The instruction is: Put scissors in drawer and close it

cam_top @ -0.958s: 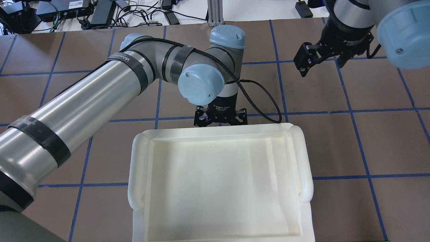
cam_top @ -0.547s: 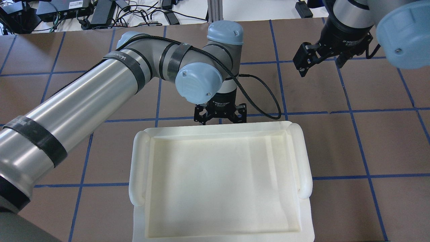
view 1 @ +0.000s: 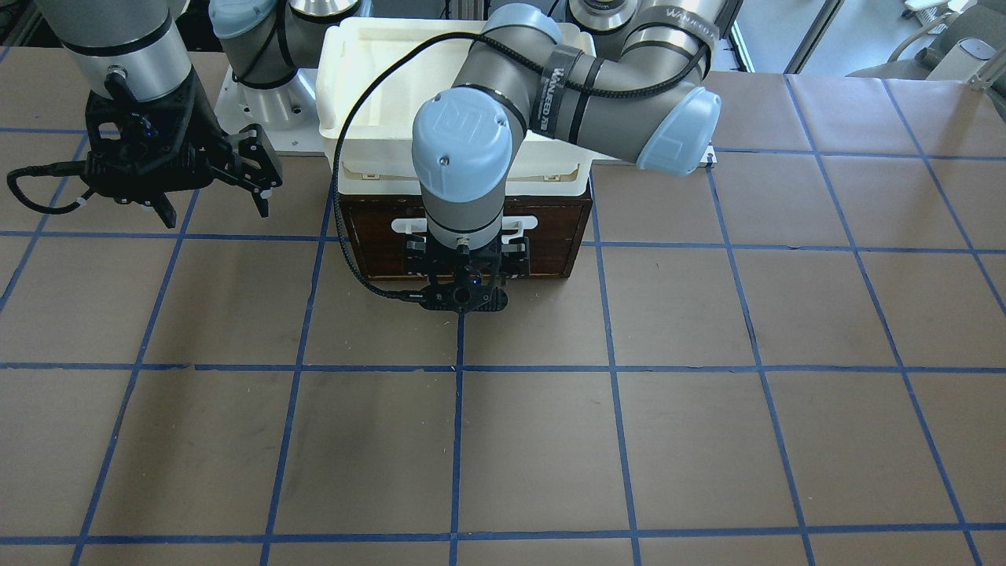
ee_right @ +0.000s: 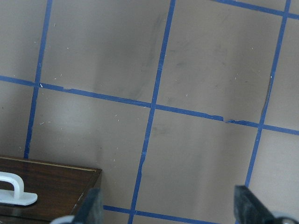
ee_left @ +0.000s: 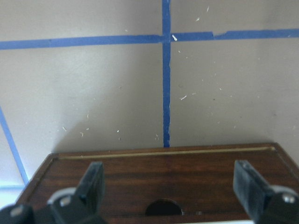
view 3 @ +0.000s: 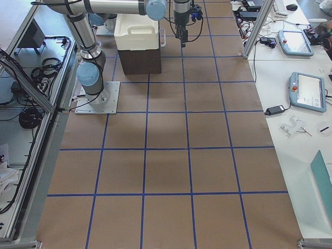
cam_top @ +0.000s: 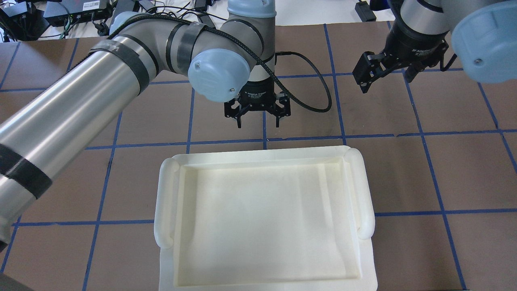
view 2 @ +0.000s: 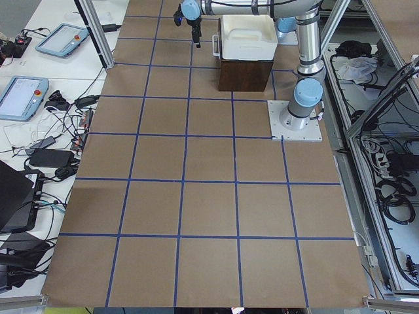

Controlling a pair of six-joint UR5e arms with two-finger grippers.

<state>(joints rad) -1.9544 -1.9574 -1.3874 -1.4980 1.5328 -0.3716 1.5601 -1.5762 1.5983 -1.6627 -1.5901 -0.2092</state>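
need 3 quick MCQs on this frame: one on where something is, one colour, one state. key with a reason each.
1. Where does the white tub sit?
A. on top of the dark brown case
B. beside the case
C. under the case

2. What colour is the bar handle on the drawer?
A. blue
B. white
C. orange

3. How is the left pincer?
A. shut on the scissors
B. shut on the handle
C. open, holding nothing

Key:
1 A, the front-facing view shows the tub resting on the case's top.
2 B, the bar shows white against the brown front.
3 C, the left wrist view shows its fingers wide apart with nothing held between them.
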